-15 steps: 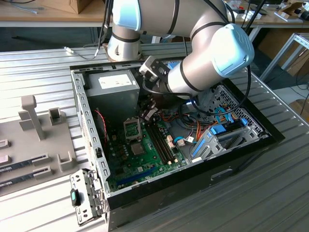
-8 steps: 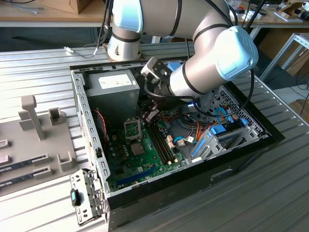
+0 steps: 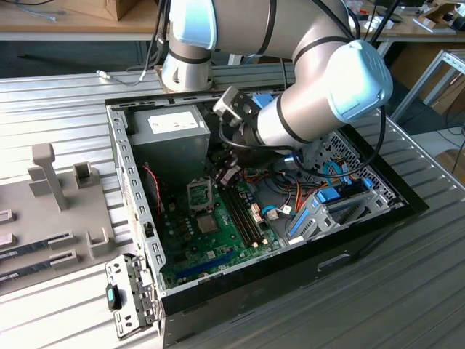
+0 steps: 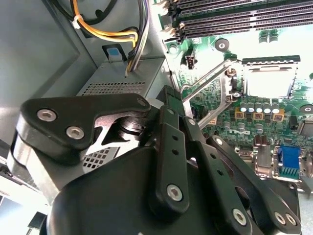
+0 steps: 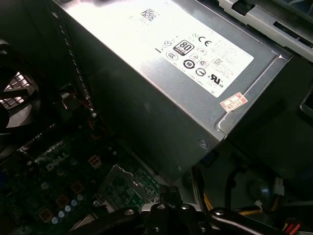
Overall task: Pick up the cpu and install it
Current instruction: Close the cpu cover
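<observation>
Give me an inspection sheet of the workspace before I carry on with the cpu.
Surface: ribbed metal table carrying an open computer case.
Job's things: socket with its frame swung open; the centre is washed bright, so I cannot tell if the cpu sits inside.
Clutter: grey fixture blocks at the exterior view's left.
Grippers: gripper low inside the case, beside the socket and power supply.
Cables: yellow and black bundle by the supply.
Surroundings: wooden bench behind.
</observation>
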You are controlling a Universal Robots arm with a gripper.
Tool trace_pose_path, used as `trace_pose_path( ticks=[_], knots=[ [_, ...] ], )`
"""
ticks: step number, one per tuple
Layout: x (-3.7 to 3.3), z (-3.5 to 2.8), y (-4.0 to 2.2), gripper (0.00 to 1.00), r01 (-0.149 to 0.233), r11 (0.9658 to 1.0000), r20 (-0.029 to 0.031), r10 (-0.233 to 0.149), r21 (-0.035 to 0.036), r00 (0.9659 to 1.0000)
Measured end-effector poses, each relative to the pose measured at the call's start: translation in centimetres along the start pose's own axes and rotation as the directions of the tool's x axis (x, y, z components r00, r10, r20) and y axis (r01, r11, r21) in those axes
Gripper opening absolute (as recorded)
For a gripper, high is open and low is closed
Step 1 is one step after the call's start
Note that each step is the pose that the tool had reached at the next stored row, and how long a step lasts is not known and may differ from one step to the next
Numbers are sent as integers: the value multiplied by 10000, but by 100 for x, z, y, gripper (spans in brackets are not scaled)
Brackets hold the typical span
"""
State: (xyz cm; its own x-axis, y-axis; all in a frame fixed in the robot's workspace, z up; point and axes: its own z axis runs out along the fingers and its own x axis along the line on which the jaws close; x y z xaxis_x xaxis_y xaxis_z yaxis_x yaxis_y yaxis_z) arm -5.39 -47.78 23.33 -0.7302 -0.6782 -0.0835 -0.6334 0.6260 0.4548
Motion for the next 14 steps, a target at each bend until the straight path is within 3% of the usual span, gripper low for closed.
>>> trace_pose_path(
  ticks=[14],
  knots=[
    [1, -28, 10, 11, 15, 10000, 35, -15, -40, 10000]
  ],
)
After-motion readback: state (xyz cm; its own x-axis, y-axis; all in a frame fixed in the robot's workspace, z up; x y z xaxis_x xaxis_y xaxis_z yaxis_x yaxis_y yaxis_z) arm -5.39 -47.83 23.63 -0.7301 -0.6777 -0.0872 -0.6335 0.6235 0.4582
